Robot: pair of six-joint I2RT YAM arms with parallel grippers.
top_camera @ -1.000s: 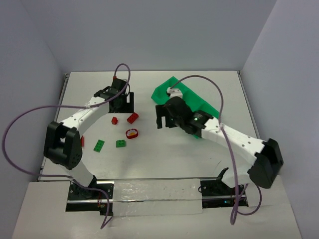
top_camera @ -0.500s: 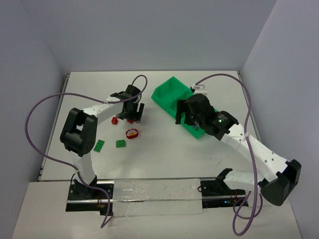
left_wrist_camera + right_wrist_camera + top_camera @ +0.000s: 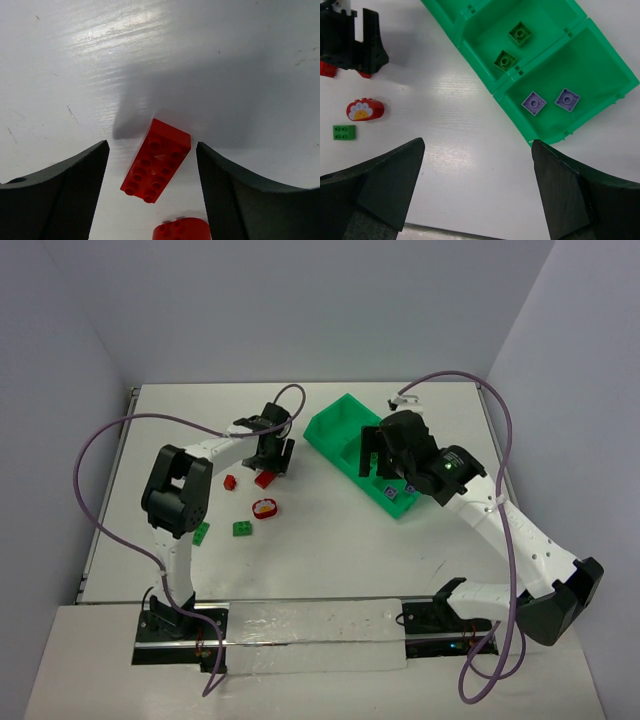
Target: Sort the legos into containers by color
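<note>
My left gripper [image 3: 272, 456] is open and low over the table, its fingers on either side of a long red brick [image 3: 156, 160], which also shows in the top view [image 3: 265, 479]. A second red piece [image 3: 181, 230] lies just in front of it. A small red brick [image 3: 230, 482], a rounder red piece with a pale centre [image 3: 264, 508] and two green bricks [image 3: 243, 528] [image 3: 201, 532] lie loose on the table. My right gripper [image 3: 383, 460] is open and empty, high beside the green tray [image 3: 345, 410]. Its middle compartment holds two green bricks [image 3: 520, 33] and its near compartment holds two purple bricks [image 3: 533, 103].
The tray [image 3: 600, 125] lies diagonally at the back right of the white table. Its far compartment [image 3: 445, 10] is empty. Purple cables arc over both arms. Grey walls close in the table on three sides.
My left gripper has moved right, down to the long red brick. My right gripper has drawn back to the right, from the tray's left side to over the tray.
</note>
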